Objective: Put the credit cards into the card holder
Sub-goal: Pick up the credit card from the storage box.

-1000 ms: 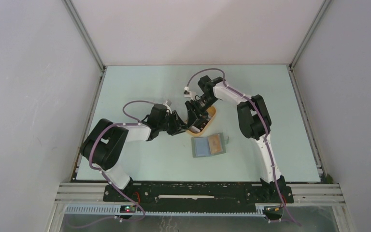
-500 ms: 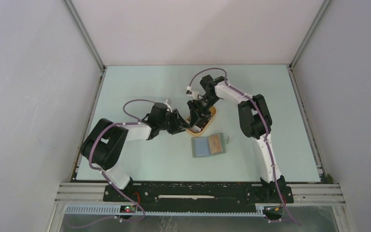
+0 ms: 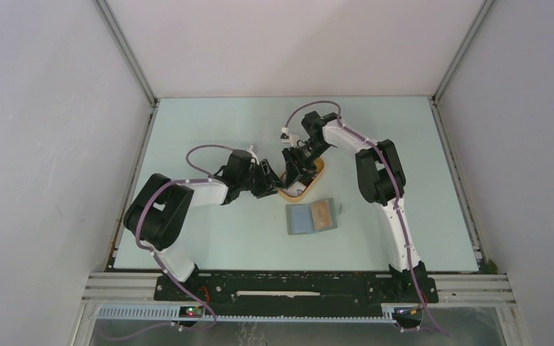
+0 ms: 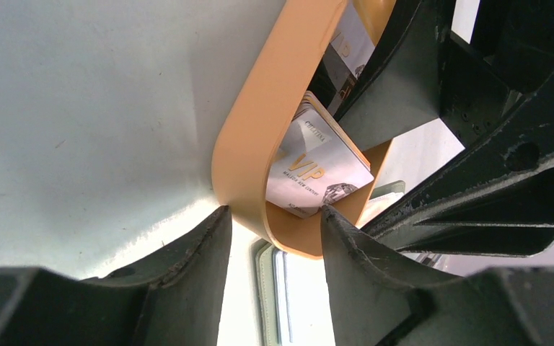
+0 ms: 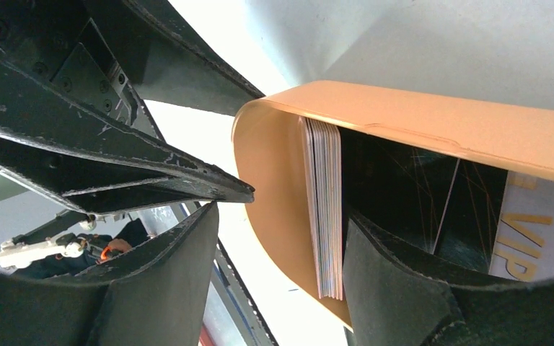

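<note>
Orange tray [image 4: 238, 144]: credit cards [image 4: 317, 166] inside | left pincer [image 4: 274, 214] parted round its end | right pincer [image 5: 280, 213] parted round cards, neither gripping

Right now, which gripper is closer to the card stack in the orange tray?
Right. The right gripper straddles the card stack; the left gripper is just outside the tray, at its end.

left tool [image 3: 270, 182], right tool [image 3: 293, 177] at tray [image 3: 317, 171], card holder [image 3: 311, 218] beside

The left gripper [image 3: 270, 181] nudges farther up the counter [image 3: 216, 122] beside the orange tray [image 3: 314, 175], jaws spreading wider. The right gripper [image 3: 293, 171] eases slightly toward the far edge.
</note>
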`<state>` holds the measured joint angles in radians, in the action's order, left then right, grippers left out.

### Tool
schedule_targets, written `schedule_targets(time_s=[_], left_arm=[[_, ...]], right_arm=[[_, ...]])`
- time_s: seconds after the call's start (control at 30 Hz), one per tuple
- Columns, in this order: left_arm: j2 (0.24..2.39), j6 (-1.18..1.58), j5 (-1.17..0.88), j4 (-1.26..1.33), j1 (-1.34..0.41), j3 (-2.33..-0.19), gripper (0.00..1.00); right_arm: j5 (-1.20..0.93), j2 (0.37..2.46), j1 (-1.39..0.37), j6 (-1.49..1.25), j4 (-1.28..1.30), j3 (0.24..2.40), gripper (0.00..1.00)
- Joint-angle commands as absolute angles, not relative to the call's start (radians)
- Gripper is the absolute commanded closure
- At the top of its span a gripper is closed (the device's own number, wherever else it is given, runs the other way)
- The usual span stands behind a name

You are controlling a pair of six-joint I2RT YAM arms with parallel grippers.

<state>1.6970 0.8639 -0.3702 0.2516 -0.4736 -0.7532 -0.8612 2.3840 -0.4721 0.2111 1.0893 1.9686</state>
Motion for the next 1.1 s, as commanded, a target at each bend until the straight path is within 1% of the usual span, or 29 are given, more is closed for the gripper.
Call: schedule_targets(time_s=[0.0,0.67,0.87,1.07], left_arm=[[1.713,0.842,-0.388,0.269,-0.477,-0.811,0.47],[1.714,0.834,-0.382,0.257,-0.477,-0.809,0.48],[1.713,0.834,-0.383,0.258,-0.477,-0.809,0.48],[1.716,0.833,-0.387,0.258,-0.477,-0.81,0.48]], right_arm=[[-0.917,2.398,-0.469,0.229,1.114,2.009,0.31],[-0.946,2.373,-0.392,0.224,1.122,2.014,0.35],[-0.952,2.385,-0.388,0.222,1.125,2.013,0.4],[-0.953,2.401,-0.396,0.22,1.125,2.019,0.41]])
